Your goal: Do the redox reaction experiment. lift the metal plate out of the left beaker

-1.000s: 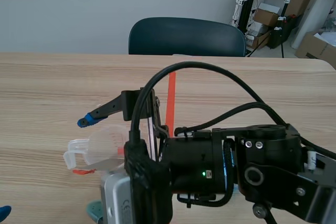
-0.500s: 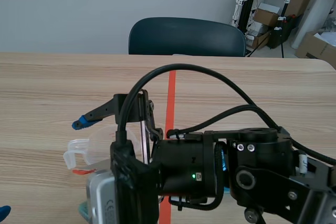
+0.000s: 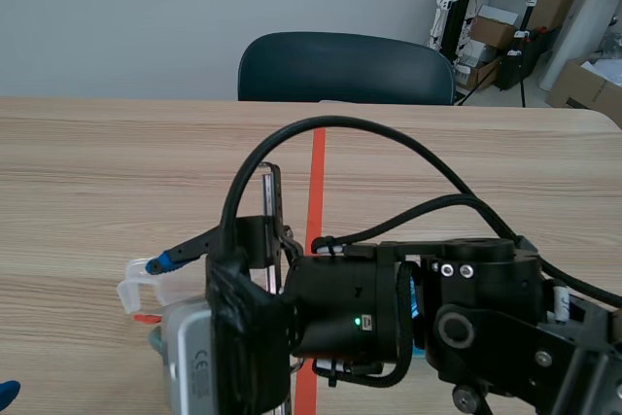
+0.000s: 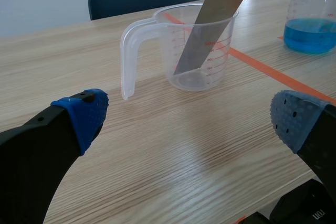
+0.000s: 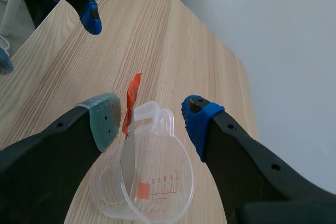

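The clear left beaker point(image 4: 195, 45) stands ahead of my open left gripper point(image 4: 186, 121), whose blue pads point(image 4: 84, 113) are wide apart. A grey metal plate point(image 4: 210, 30) leans inside it, its top sticking out over the rim. From above, my right gripper point(image 5: 152, 116) straddles the beaker point(image 5: 152, 182). The plate point(image 5: 127, 153) shows edge-on with an orange tag point(image 5: 132, 97) at its top. It lies close to the grey-green pad point(image 5: 102, 116), and a gap is left to the blue pad point(image 5: 199, 116). In the scene view the right arm point(image 3: 389, 318) hides most of the beaker point(image 3: 136, 284).
A second beaker of blue liquid point(image 4: 312, 22) stands to the right of the clear one, across an orange tape line point(image 4: 262, 69). A dark chair point(image 3: 345, 67) sits behind the table's far edge. Boxes and stands point(image 3: 505, 26) are at the back right.
My right gripper's fingers have drawn closer together around the beaker, the blue-tipped finger coming down toward it. The arm has shifted slightly left.
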Motion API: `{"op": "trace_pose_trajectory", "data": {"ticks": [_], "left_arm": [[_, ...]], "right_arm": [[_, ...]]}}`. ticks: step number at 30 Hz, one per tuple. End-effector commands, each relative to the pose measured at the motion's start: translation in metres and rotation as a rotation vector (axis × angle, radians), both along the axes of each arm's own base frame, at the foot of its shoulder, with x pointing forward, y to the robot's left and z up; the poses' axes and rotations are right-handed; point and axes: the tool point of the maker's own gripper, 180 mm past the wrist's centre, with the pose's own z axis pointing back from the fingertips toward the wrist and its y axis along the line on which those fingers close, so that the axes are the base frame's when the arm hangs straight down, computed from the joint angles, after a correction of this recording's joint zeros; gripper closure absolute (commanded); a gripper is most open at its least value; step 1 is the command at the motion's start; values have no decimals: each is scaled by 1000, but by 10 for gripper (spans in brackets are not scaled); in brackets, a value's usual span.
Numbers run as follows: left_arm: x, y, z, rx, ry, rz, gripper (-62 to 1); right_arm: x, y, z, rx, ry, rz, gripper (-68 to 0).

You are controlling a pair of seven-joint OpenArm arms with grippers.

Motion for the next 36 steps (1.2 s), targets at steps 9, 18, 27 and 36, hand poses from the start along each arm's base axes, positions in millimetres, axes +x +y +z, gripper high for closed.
{"op": "trace_pose_trajectory", "data": {"ticks": [9, 18, 27, 36], "left_arm": [[-3, 3, 9, -19, -38, -4, -623], [-3, 2, 9, -18, -38, -4, -623], [-3, 2, 9, -18, -38, -4, -623], [-3, 2, 9, -18, -38, -4, -623]], "right_arm": [[3, 1, 7, 26, -6, 3, -233], [2, 1, 7, 27, -7, 3, -175], [2, 1, 7, 27, -7, 3, -133], [3, 1, 7, 23, -7, 0, -28]]}}
